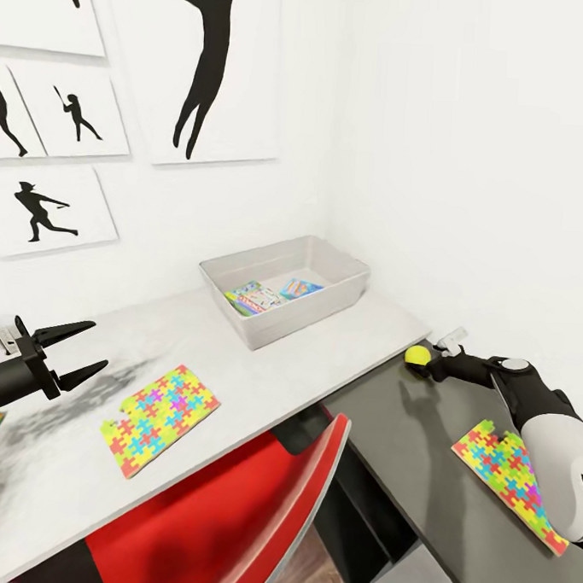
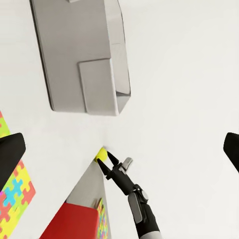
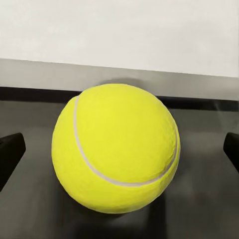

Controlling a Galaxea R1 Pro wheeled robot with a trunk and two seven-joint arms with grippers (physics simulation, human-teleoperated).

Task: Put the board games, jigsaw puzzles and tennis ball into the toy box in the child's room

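Tennis ball [image 3: 115, 148] is seen dead ahead between spread jaws | right gripper [image 1: 431, 364] nearest, not yet closed | left gripper [image 1: 76, 349] spread, well apart | toy box [image 1: 342, 297] lies beyond, up-left.

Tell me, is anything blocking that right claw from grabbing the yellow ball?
Nothing visible is. The right gripper is open right at the tennis ball on the dark lower desk section, and the ball sits between its fingers with bare surface around it.
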